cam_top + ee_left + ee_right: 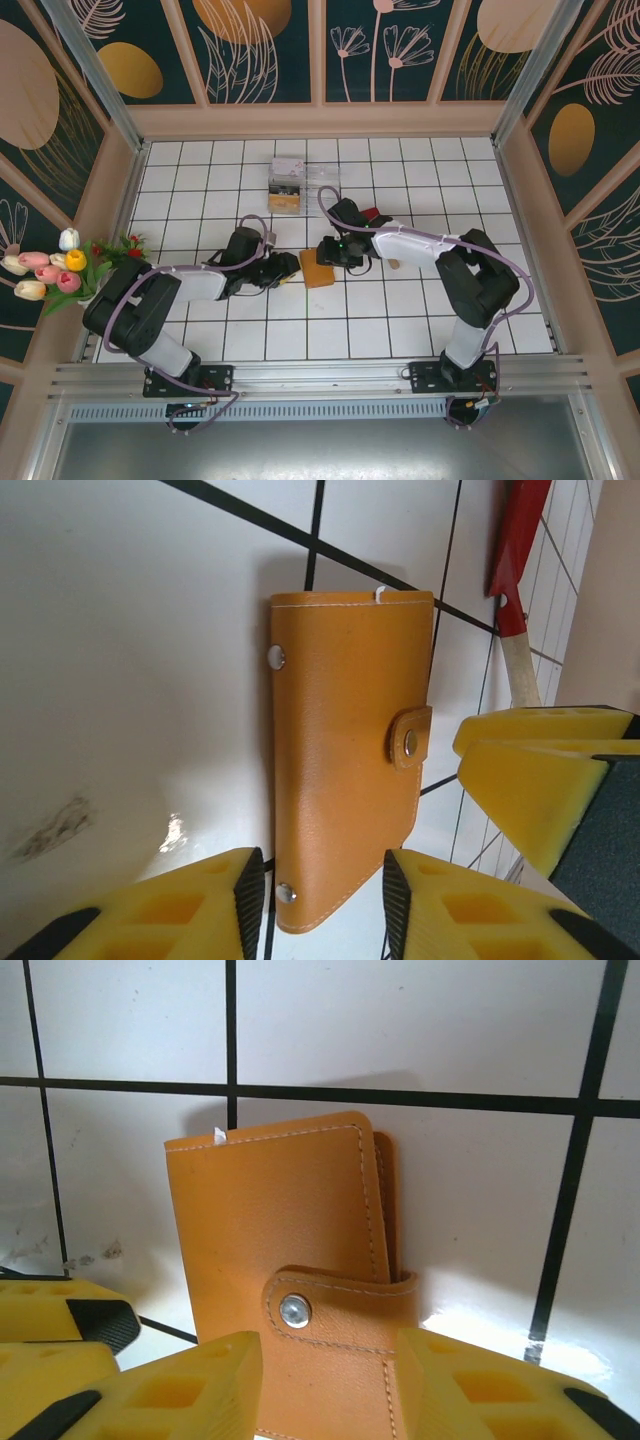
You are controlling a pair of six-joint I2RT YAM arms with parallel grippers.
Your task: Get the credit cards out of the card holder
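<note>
Between the two arms in the top view, the card holder [317, 268] lies flat on the white tiled surface [400, 330]. The left tool [291, 268] sits at its left edge and the right tool [327, 250] at its upper right. A clear plastic box [290, 185] stands farther back, well apart.

From the left wrist, the card holder [345, 760] is closed, with its snap strap [409, 739] fastened. A small white sliver [381, 593] juts from its far edge. The left tool [325, 900] stands narrowly parted, with its yellow fingers [200, 905] on either side of the near end. Whether they pinch it I cannot tell. A red spatula [518, 540] lies beyond.

From the right wrist, the right tool [328, 1390] is also narrowly parted over the strap end of the card holder [280, 1220]. Contact is unclear.
</note>
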